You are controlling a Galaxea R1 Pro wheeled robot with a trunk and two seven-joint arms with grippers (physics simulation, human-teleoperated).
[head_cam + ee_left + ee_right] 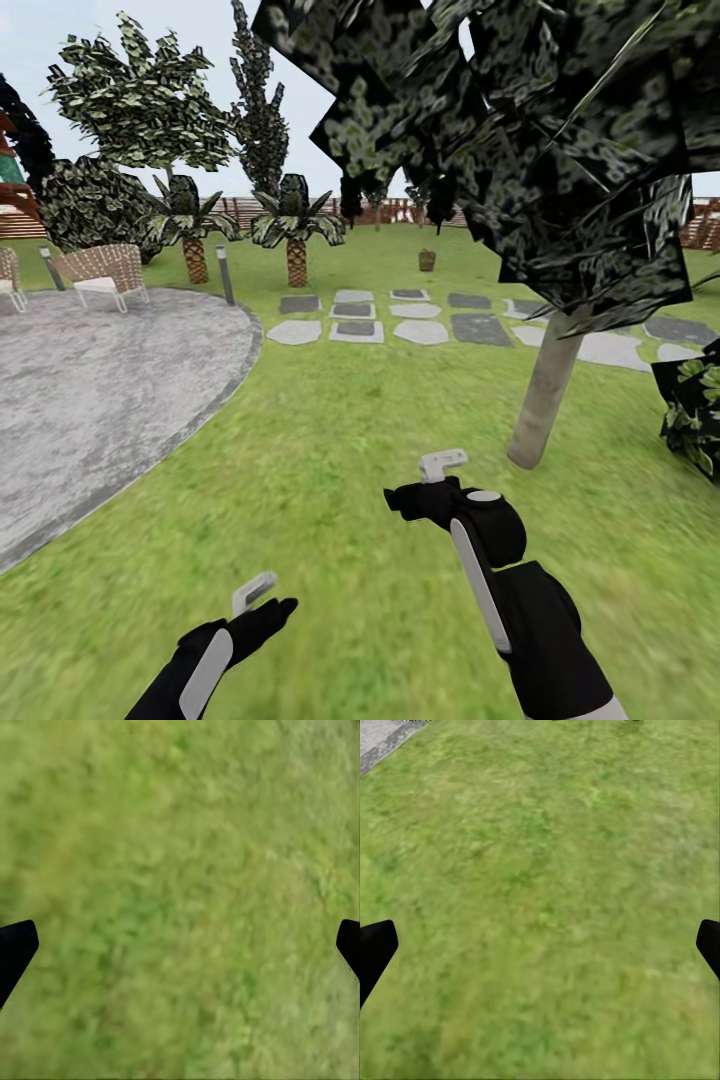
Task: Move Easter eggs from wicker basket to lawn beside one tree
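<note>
Head view: wicker basket (427,260) sits far off, upper centre, on the lawn (330,470); both grippers, left gripper (258,598) and right gripper (432,478), spread wide, empty. Risk: clipping the tree (545,395) while driving over.

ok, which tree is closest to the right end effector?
The tree with the pale, leaning trunk, on the grass just beyond the right end effector. The two short palms stand far back by the paved circle.

Mottled green lawn (330,470), pale grey-brown tree (545,400) trunk.
</note>
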